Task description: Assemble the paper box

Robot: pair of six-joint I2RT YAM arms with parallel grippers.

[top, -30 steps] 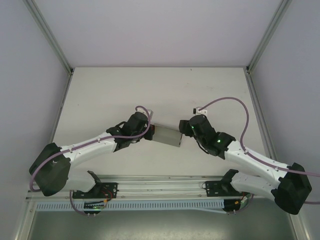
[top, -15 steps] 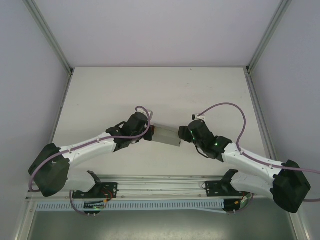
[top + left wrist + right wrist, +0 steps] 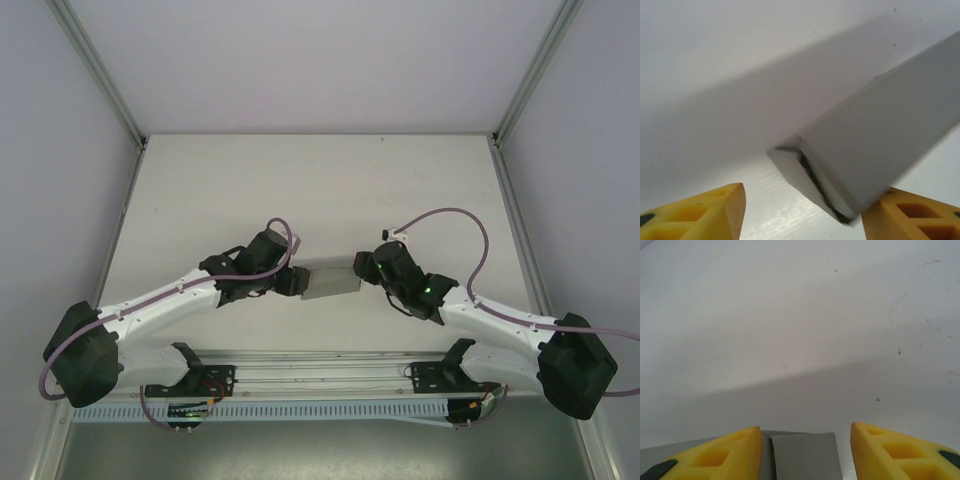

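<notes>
The paper box [image 3: 328, 281] is a small folded grey cardboard box up in the air above the white table [image 3: 320, 190] between my two grippers. My left gripper [image 3: 296, 282] is at its left end. In the left wrist view the yellow fingers [image 3: 705, 215] stand wide apart and open. The box's end [image 3: 875, 135] lies between them, close against the right finger, with a loose flap showing. My right gripper [image 3: 362, 266] is at the box's right end. Its jaws [image 3: 805, 432] are open around the grey box end [image 3: 805, 457], with a gap left beside the right finger [image 3: 900, 452].
Metal frame posts [image 3: 100, 75] and grey side walls bound the table left and right. A rail [image 3: 320, 365] runs along the near edge by the arm bases. A purple cable [image 3: 450, 215] loops over the right arm.
My left gripper has opened and let go of the box, which now is lower and flatter. The left arm drew back slightly. The right gripper came up to the box's right end, its jaws narrowing.
</notes>
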